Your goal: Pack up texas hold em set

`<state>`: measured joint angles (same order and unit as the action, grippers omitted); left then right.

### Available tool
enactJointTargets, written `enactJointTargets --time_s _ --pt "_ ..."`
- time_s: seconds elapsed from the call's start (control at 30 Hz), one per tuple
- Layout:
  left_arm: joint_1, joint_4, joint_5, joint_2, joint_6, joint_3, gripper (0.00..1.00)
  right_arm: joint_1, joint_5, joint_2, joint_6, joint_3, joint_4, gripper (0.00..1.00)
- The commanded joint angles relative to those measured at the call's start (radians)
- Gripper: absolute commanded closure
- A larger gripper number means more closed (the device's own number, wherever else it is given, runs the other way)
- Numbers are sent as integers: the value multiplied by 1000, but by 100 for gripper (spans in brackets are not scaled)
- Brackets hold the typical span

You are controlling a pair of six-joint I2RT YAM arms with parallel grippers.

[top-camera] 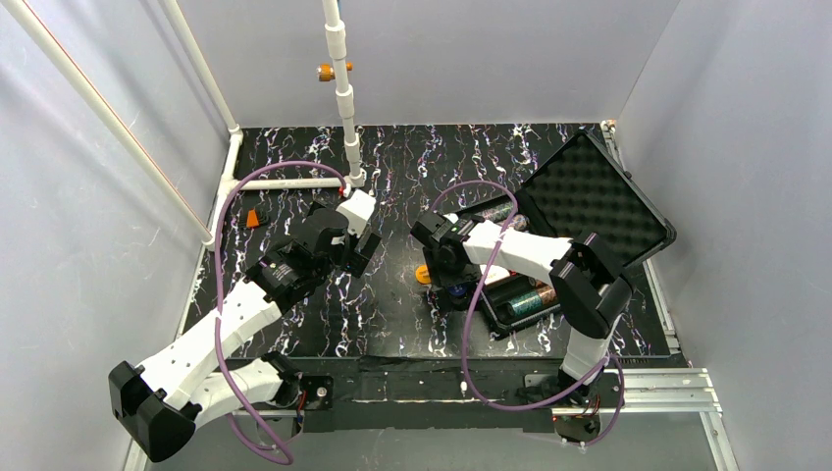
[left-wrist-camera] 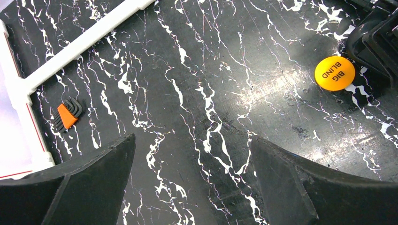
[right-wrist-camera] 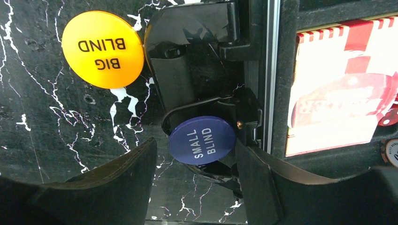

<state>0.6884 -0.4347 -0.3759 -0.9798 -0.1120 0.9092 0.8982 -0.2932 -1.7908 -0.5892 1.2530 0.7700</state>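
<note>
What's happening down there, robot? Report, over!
Left gripper open, holding nothing. Right gripper open, straddling blue button on case handle. Yellow button loose on table beside it. Nothing in the way.

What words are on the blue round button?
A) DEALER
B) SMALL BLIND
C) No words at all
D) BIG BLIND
B: in the right wrist view the blue button reads SMALL BLIND in white letters, while BIG BLIND is on the yellow button.
</note>
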Motion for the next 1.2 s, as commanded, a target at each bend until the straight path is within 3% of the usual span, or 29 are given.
enactJointTargets --time_s 0.0,0.8,1.17 --pt "-5 -2 5 16 -4 -3 8 -3 -37 -26 23 -15 -18 32" --pt "-4 -2 8 16 -4 -3 8 -3 -48 -13 26 16 9 51" --pt "-4 -2 5 12 -5 -3 8 -3 -12 34 25 61 41 55"
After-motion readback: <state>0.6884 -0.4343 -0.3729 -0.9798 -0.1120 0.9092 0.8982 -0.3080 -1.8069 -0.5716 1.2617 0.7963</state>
